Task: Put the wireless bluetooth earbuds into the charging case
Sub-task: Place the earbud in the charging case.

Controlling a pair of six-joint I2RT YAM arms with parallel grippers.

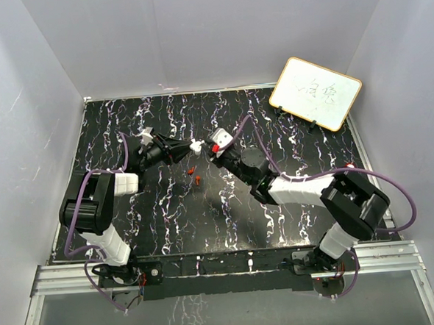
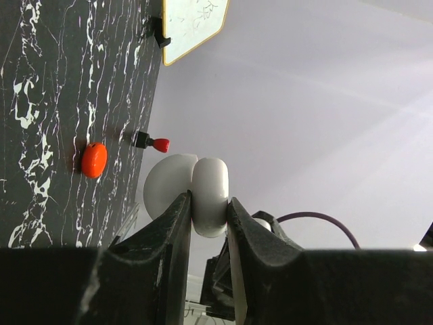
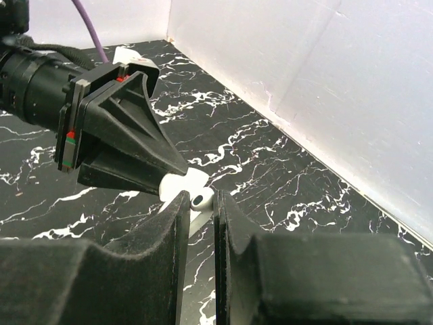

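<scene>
Bright even light, faint soft shadows, walls (image 2: 304, 101) washed out, near foreground blurred.

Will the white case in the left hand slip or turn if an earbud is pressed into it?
Probably slippery: the white case looks smooth and rounded. It may pivot, since the left hand pinches only its lower part. It seems rigid: no dent shows where the fingers press.
</scene>
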